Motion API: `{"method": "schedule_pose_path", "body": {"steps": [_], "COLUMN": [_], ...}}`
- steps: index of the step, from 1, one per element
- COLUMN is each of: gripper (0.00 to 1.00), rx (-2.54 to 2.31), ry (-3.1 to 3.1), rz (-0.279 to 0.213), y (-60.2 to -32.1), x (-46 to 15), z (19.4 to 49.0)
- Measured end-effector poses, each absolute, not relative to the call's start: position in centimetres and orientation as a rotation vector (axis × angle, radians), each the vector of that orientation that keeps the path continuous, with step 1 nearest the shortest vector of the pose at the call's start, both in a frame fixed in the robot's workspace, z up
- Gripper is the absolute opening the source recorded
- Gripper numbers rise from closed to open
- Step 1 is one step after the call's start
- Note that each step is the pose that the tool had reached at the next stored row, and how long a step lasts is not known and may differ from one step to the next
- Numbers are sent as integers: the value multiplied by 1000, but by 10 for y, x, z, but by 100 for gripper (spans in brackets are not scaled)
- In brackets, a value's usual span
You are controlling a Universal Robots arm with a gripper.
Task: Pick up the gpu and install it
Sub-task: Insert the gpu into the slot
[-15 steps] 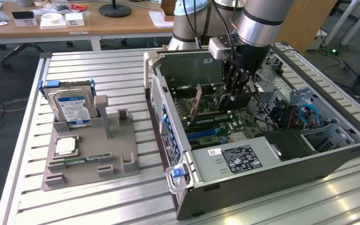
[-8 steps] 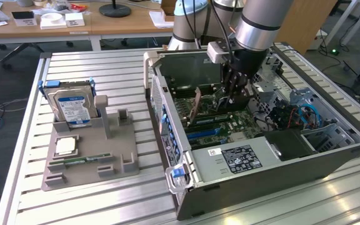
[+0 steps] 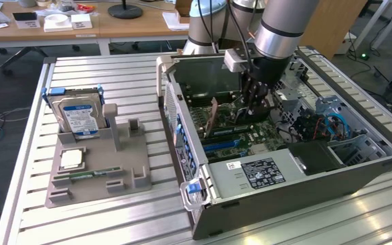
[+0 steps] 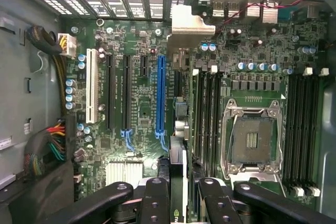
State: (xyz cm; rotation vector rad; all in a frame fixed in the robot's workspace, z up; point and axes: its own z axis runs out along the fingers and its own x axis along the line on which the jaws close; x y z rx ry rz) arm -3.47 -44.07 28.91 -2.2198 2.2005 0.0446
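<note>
Where the slatted table (image 3: pixel 114 76) runs to its left edge in the exterior view, one grey holder (image 3: pixel 94 190) lies on it. It carries three things: one hard drive (image 3: pixel 80 117) standing upright at the holder's far left corner, one square processor chip (image 3: pixel 71 159) lying flat nearer the front, and one RAM stick (image 3: pixel 95 173) lying along the front edge. To the right of the holder, near it, one open computer case (image 3: pixel 298 196) rests on its side on the table. My gripper (image 3: pixel 254 104) hangs inside it over the motherboard (image 4: pixel 139 114). On that board I count one white slot (image 4: pixel 93 85), two long black slots (image 4: pixel 111 93), one short black slot (image 4: pixel 143 64) and one blue slot (image 4: pixel 160 95). My jaws are drawn narrow, my two fingers (image 4: pixel 155 203) pinching the one gpu (image 4: pixel 181 166). It stands edge-on between the blue slot and the one processor socket (image 4: pixel 252 140), its silver bracket (image 4: pixel 191 24) toward the case's vented wall. Whether its lower edge touches the board, I cannot tell.
</note>
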Motion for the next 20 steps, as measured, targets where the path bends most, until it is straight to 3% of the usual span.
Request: {"method": "schedule_pose_path", "body": {"steps": [20], "gripper": [26], "rx": [-2220], "ry": [2200], "rz": [45], "y": [-448], "x": [-39], "z": [278]}}
